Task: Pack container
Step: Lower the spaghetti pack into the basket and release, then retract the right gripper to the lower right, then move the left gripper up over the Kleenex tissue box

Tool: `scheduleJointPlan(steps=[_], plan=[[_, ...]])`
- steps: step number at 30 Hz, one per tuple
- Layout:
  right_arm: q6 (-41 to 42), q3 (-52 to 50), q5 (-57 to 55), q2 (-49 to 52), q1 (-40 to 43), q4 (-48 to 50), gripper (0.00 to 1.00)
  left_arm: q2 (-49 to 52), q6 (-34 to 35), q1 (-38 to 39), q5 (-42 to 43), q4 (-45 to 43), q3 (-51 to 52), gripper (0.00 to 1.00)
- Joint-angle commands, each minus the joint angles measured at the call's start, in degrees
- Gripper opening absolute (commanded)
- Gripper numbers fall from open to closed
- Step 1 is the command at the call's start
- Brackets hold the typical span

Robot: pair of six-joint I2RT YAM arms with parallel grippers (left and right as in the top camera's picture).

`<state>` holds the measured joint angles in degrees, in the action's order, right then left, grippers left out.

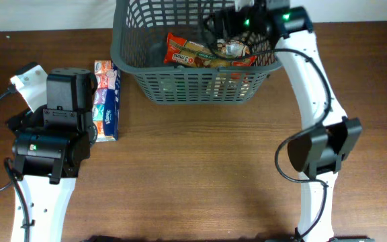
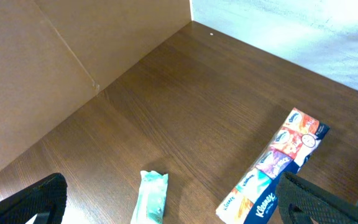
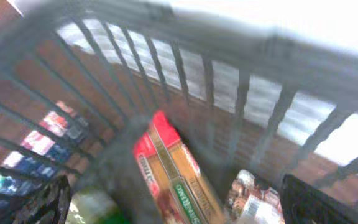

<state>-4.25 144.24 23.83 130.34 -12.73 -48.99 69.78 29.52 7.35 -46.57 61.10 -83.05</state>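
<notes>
The container (image 1: 193,84), a large dark grey slotted basket, stands at the back middle of the table. In it lie a red and orange packet (image 1: 193,52) and a small silvery packet (image 1: 234,48). My right gripper (image 1: 224,23) hangs open and empty over the basket's inside. In the right wrist view its fingers (image 3: 174,186) frame the red and orange packet (image 3: 173,174), the small packet (image 3: 253,199) and something green (image 3: 92,208), all blurred. My left gripper (image 2: 173,193) is open above the table, over a teal packet (image 2: 151,199) and beside a Kleenex tissue pack (image 2: 278,168). The arm hides its fingers in the overhead view.
The Kleenex pack (image 1: 106,101) lies left of the basket, next to my left arm. It also shows through the basket slots (image 3: 48,130). A brown wall panel (image 2: 73,43) bounds the table on the left. The teal packet is hidden in the overhead view.
</notes>
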Motion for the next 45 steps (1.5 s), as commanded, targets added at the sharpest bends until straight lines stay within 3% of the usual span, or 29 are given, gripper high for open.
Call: scheduleJointPlan(steps=[1,8,14,19,26,37,45], plan=[[0.22,12.22,2.14,-3.76,1.14,-2.58,0.99,0.02,-0.94,-0.28,-0.83,0.09,-0.57,1.0],[0.26,35.54,-19.32,-5.05,10.62,-22.45,0.99,0.02,-0.94,-0.28,-0.83,0.09,-0.57,1.0],[0.98,35.45,-27.36,-8.79,22.08,-35.06,0.99,0.02,-0.94,-0.28,-0.83,0.09,-0.57,1.0],[6.38,34.62,-29.68,-8.7,31.28,-44.39,0.99,0.02,-0.94,-0.28,-0.83,0.09,-0.57,1.0],[11.21,34.03,-29.03,-8.15,38.69,-48.33,0.99,0.02,-0.94,-0.28,-0.83,0.09,-0.57,1.0],[11.19,34.03,-28.83,-8.15,39.36,-48.3,0.99,0.02,-0.92,-0.28,-0.55,-0.13,-0.57,1.0],[11.21,34.03,-28.83,-8.15,39.36,-48.3,0.99,0.02,-0.92,-0.28,15.13,-0.2,-0.57,1.0]])
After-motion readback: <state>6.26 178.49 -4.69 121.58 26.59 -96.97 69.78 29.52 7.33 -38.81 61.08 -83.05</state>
